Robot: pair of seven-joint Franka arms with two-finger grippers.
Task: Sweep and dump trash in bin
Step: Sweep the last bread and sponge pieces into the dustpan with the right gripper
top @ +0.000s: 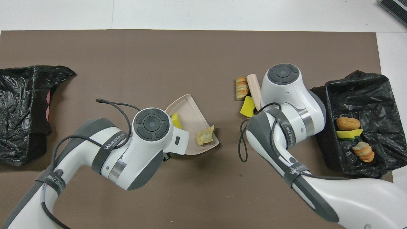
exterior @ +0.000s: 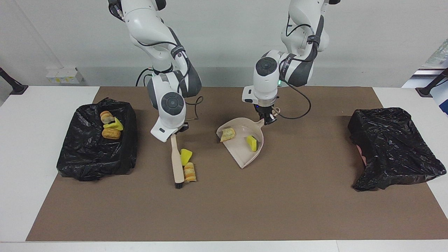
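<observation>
Trash lies in three places. Three pieces, two bread lumps [exterior: 111, 133] and a yellow sponge chunk [exterior: 115, 124], already sit in the black-lined bin [exterior: 87, 157] at the right arm's end of the counter [exterior: 31, 157]. Two more ride in the beige dustpan [exterior: 241, 154]: a pale pastry scrap [exterior: 227, 134] near its rim and a yellow-green sponge [exterior: 252, 143] by its side wall. The last two, a yellow wedge [exterior: 185, 154] and a striped pastry roll [exterior: 189, 172], rest on the brown mat [exterior: 245, 210], both touching the brush [exterior: 177, 164].

The right pincer [exterior: 174, 133] is clamped on the top of the brush handle, with the bristle end down on the mat and the handle lying against the two loose pieces on the side away from the dustpan. The left pincer [exterior: 267, 120] is clamped on the dustpan's handle, and the pan tilts with its open lip toward the brush, a gap of bare mat between them.

By my reading the job is a little under halfway: three pieces binned, two collected but not dumped, two not yet in the pan. What seems left is to push the wedge and roll across into the pan, then carry it to a bin and tip it. A second black-bagged bin [exterior: 392, 147] sits at the left arm's end; nothing shows inside it.
</observation>
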